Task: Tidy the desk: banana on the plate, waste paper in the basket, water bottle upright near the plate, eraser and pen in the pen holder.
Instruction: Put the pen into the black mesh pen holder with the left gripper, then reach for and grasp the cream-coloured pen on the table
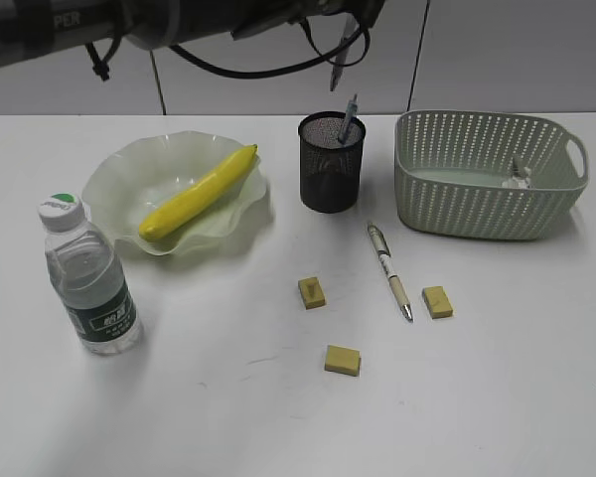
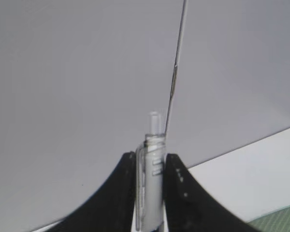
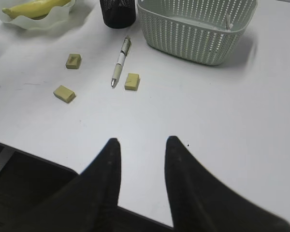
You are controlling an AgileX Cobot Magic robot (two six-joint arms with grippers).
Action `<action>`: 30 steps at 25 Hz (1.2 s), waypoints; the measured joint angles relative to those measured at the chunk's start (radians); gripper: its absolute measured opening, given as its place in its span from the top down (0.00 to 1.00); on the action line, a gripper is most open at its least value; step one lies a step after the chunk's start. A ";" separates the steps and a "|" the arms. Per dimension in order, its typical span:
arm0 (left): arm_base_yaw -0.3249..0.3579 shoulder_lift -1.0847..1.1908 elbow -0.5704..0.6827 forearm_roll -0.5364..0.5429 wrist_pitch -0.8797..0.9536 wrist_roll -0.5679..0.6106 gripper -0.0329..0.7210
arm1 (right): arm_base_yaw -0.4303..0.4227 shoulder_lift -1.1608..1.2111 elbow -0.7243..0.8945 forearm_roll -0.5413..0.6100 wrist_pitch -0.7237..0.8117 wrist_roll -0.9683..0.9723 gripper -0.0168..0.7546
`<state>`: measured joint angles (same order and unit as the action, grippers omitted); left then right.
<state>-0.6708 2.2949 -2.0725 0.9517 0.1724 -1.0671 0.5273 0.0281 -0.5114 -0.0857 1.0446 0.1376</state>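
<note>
My left pincer (image 2: 150, 193) is clamped on a clear pen (image 2: 152, 183), its button end sticking up between the two black fingers (image 2: 121, 193); in the exterior view that pen (image 1: 350, 117) is held in the air above the holder (image 1: 331, 161) at upper centre, with the left arm and its cables crossing the top of the frame above it. The right pincer (image 3: 141, 159) hangs at the bottom of its own view over the near edge of the desk (image 3: 222, 111), fingers (image 3: 106, 169) parted with a plain gap between them, gripping nothing.

Around the holder: the plate (image 1: 114, 174) sits at upper left with the banana (image 1: 199, 192) lying across it; the bottle (image 1: 89, 280) stands upright just below and left of the plate, cap on; the basket (image 1: 487, 174) is at upper right, well apart from the holder, with a small white scrap (image 1: 519, 179) inside near its right wall, too small for me to read clearly.

On the open desk in the middle, a second pen (image 1: 389, 270) lies slanted, its upper end pointing towards the holder; three yellow erasers lie around it: one (image 1: 313, 291) to its left, one (image 1: 437, 301) just right of its tip, one (image 1: 343, 359) lower down, nearest the camera; none touches the pen.
</note>
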 joint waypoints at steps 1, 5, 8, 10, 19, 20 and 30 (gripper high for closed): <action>0.005 0.010 0.000 0.000 -0.006 -0.001 0.79 | 0.000 0.000 0.000 0.000 0.000 0.000 0.64; 0.010 0.049 0.010 0.005 -0.055 -0.002 0.79 | 0.000 0.000 0.000 0.000 0.000 0.000 0.64; 0.010 0.075 0.010 0.006 -0.068 -0.002 0.79 | 0.000 0.000 0.000 0.000 0.000 0.000 0.64; 0.010 0.084 0.010 0.006 -0.068 -0.002 0.76 | 0.000 0.000 0.000 0.000 0.000 0.000 0.64; 0.008 0.077 0.010 -0.010 0.111 -0.002 0.46 | 0.000 0.000 0.000 0.000 0.000 0.000 0.64; 0.006 0.070 0.010 -0.026 0.149 -0.002 0.46 | 0.000 0.000 0.000 0.000 0.000 0.000 0.64; -0.018 -0.165 0.012 -0.502 0.311 0.558 0.70 | 0.000 0.000 0.000 0.000 0.000 0.000 0.65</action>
<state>-0.6893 2.1302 -2.0604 0.4495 0.4836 -0.5093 0.5273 0.0281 -0.5114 -0.0857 1.0446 0.1376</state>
